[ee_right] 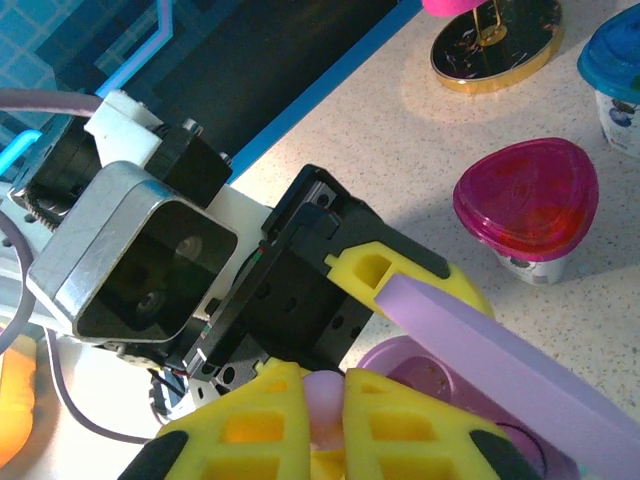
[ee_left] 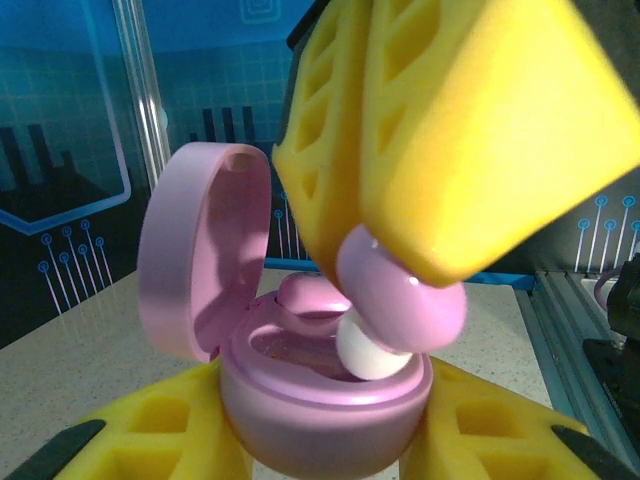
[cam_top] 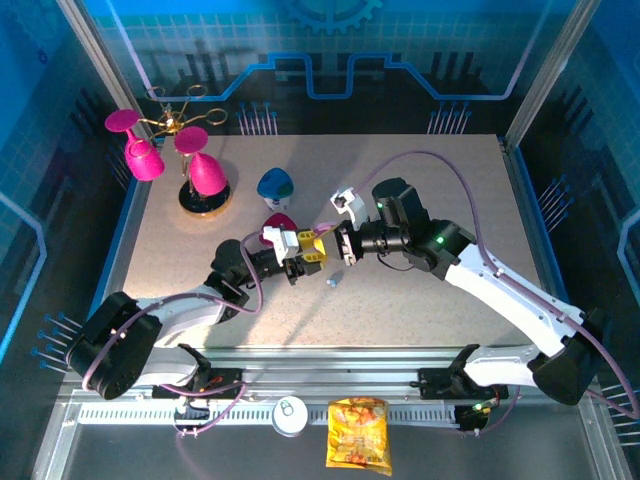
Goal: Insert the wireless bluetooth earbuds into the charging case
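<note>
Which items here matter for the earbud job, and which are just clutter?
Job: pink charging case, held by left gripper; pink earbud, pinched in right gripper at its opening; other pink earbud, already in the case.
Clutter: magenta tub, blue tub, goblet stand, can, snack bag.

The charging case [ee_left: 205, 250] is pale lilac-pink all over. The earbud [ee_left: 405, 295] is glossy pinkish-purple with a white tip. The left gripper [ee_left: 320, 445] and right gripper [ee_right: 322, 415] have bright yellow fingers with black strips. The tabletop [cam_top: 440, 180] is speckled beige, and the backdrop [cam_top: 420, 40] is blue with pale circuit lines. One lidded cup [ee_right: 525, 195] is translucent magenta, and another cup [cam_top: 275, 183] has a blue lid.
</note>
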Tool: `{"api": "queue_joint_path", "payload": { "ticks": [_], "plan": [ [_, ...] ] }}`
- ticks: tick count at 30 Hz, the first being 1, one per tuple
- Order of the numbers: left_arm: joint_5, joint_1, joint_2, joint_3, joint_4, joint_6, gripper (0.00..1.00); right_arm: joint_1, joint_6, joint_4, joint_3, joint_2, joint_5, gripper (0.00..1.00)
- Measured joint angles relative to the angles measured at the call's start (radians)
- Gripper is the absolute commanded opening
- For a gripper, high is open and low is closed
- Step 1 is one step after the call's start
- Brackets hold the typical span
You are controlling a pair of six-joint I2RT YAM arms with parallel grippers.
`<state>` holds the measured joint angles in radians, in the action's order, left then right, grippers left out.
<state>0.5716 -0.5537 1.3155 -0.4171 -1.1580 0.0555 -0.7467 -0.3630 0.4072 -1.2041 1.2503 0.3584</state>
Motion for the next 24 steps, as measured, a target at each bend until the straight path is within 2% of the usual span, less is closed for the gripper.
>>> {"api": "queue_joint_path", "payload": {
  "ticks": [24],
  "plan": [
    [-0.027,0.002,-0.046,0.011,0.04,-0.001,0.32,0.011,-0.014,-0.045,0.001,0.013,-0.003,0.1]
  ]
}}
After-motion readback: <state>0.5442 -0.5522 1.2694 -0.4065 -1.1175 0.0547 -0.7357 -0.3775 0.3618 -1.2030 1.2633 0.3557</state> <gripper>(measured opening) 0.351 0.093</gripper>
